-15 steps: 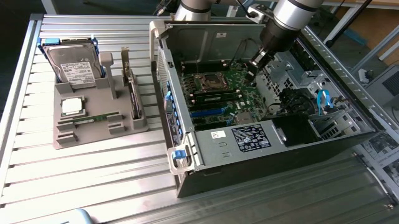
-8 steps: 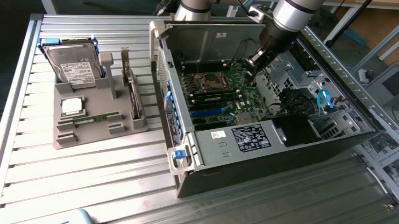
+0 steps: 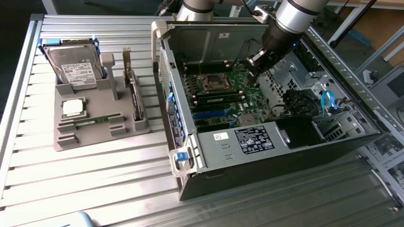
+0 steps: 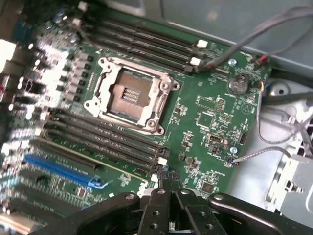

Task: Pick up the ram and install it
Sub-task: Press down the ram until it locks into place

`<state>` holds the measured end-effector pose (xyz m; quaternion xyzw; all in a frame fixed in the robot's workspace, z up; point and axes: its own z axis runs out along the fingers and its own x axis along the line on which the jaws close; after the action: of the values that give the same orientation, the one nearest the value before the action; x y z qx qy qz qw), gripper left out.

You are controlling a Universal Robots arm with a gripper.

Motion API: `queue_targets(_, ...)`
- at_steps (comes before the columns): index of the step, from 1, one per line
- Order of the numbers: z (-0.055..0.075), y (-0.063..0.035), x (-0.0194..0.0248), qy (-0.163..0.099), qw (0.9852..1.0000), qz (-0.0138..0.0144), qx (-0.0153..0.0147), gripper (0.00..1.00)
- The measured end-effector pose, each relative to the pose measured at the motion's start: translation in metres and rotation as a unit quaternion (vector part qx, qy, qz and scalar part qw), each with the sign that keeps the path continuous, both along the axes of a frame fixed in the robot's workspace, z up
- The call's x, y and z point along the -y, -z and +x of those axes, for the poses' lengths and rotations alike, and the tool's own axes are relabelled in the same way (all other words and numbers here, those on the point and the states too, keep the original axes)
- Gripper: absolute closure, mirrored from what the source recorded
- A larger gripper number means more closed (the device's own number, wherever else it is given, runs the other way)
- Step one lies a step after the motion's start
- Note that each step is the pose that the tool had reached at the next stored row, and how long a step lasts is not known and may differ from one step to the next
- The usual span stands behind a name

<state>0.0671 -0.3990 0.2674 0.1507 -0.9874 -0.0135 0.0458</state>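
Observation:
One ram stick (image 3: 94, 120), thin and green, lies flat in the grey fixture (image 3: 75, 137) on the exterior view's left, far from the arm. A second green stick with black chips (image 3: 218, 99) stands in a slot on the motherboard (image 3: 249, 101) inside the open computer case (image 3: 265, 142), just beside the empty processor socket (image 3: 211, 82). My gripper (image 3: 252, 64) hovers over the board inside the case, at the ends of the memory slots (image 4: 107, 142). In the wrist view my gripper (image 4: 167, 183) is shut, its dark fingers (image 4: 155, 205) pressed together with nothing seen between them.
The fixture also carries a hard drive (image 3: 75, 66), a square silver processor (image 3: 73, 107) and an upright expansion card (image 3: 132, 94). Cables (image 4: 244, 44) run along the board's edge. Blue cables (image 3: 328, 101) and a drive cage sit at the case's far side.

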Motion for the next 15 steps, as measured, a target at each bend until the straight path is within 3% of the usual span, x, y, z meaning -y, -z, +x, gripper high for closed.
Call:
queue_targets(6, 0.0000, 0.0021, 0.0000, 0.050, 0.9987, 0.0000, 0.0000, 0.89)
queue_targets(11, 0.0000, 0.0040, 0.0000, 0.097, 0.9953, 0.0000, 0.0000, 0.89)
queue_targets(15, 0.0000, 0.0053, 0.0000, 0.130, 0.9915, 0.0000, 0.0000, 0.89)
